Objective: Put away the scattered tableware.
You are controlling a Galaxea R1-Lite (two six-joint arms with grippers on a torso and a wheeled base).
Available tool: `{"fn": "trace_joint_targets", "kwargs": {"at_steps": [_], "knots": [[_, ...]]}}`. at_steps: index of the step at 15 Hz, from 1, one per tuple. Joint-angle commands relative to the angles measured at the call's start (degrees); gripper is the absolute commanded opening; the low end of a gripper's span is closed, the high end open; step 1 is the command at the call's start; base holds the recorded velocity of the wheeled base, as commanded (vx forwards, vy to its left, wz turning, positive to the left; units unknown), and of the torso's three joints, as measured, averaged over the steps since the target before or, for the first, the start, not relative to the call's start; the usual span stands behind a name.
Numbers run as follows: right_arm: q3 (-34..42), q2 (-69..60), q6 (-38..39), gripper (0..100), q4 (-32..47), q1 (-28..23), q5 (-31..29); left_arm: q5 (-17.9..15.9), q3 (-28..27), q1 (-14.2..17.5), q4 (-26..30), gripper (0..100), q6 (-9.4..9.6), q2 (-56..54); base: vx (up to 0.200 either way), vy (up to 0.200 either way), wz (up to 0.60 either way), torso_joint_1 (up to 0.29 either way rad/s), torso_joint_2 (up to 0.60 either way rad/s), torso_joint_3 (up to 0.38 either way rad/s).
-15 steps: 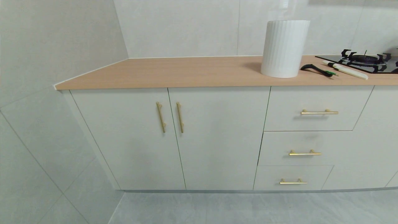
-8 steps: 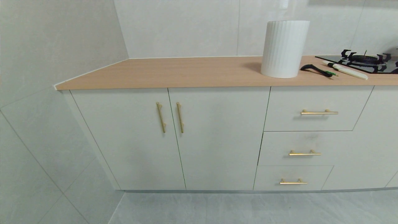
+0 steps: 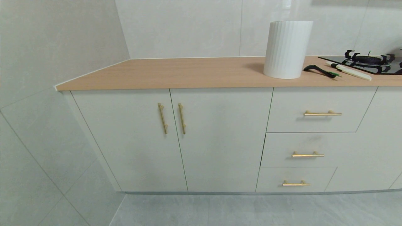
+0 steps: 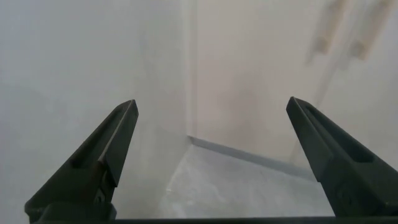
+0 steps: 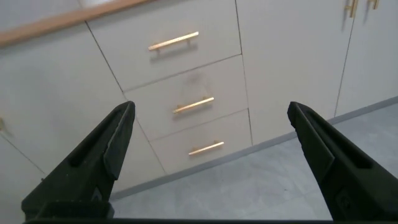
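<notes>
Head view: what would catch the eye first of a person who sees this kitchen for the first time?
The tall white ribbed container, upright on the wooden countertop toward the robot's right, stands out first. Beside it on the right lie a black-handled utensil and a white utensil, near the black gas burner. Gold handles mark the pale cabinet fronts below.

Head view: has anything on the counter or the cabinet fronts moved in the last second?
Nothing has visibly changed. The white ribbed holder, the black-handled utensil and the white utensil lie on the counter just as before, and the cabinet doors and drawers remain shut.
</notes>
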Motion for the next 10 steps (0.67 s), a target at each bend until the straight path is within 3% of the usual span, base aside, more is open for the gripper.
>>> {"fn": "trace_joint_targets", "kwargs": {"at_steps": [1,2,3,4,5,6,7,9,10], "knots": [[12.3,-0.4,-4.5,100,-10.4,-0.1,0.0,-4.0,0.5,0.1,0.1,100,0.19,-0.3,0.0,0.0,0.0,0.0,0.0,0.0],[13.0,-0.3,-4.9,100,-11.3,-0.1,0.0,-4.6,0.5,0.1,0.1,100,0.19,-0.3,0.0,0.0,0.0,0.0,0.0,0.0],[20.0,-0.4,-9.4,100,-20.3,-0.1,0.9,-10.5,0.5,0.1,0.2,100,-0.95,-0.3,0.0,0.0,0.0,0.0,0.0,0.0],[19.9,-0.4,-9.6,100,-18.4,-0.1,2.7,-15.6,0.5,0.1,0.9,100,-0.95,-0.3,0.0,0.0,0.0,0.0,0.0,0.0],[19.9,-0.4,-8.7,100,-18.1,-0.1,4.4,-18.4,0.5,0.1,2.2,100,0.46,-0.3,0.0,0.0,0.0,0.0,0.0,0.0],[19.9,-0.4,-8.0,100,-17.9,-0.1,5.7,-18.4,0.5,0.2,2.1,100,1.16,-0.3,0.0,0.0,0.0,0.0,0.0,0.0],[19.9,-0.3,-8.4,100,-15.9,0.0,11.5,-18.6,0.5,0.1,2.1,100,1.86,-0.2,0.0,0.0,0.0,0.0,0.0,0.0],[19.8,-0.3,-13.3,100,-15.5,0.1,13.5,-18.6,0.5,0.1,2.1,100,1.78,-0.2,0.0,0.0,0.0,0.0,0.0,0.0],[19.8,-0.3,-12.7,100,-15.5,0.3,13.8,-18.5,0.5,0.1,2.1,100,0.81,-0.2,0.0,0.0,0.0,0.0,0.0,0.0]]}}
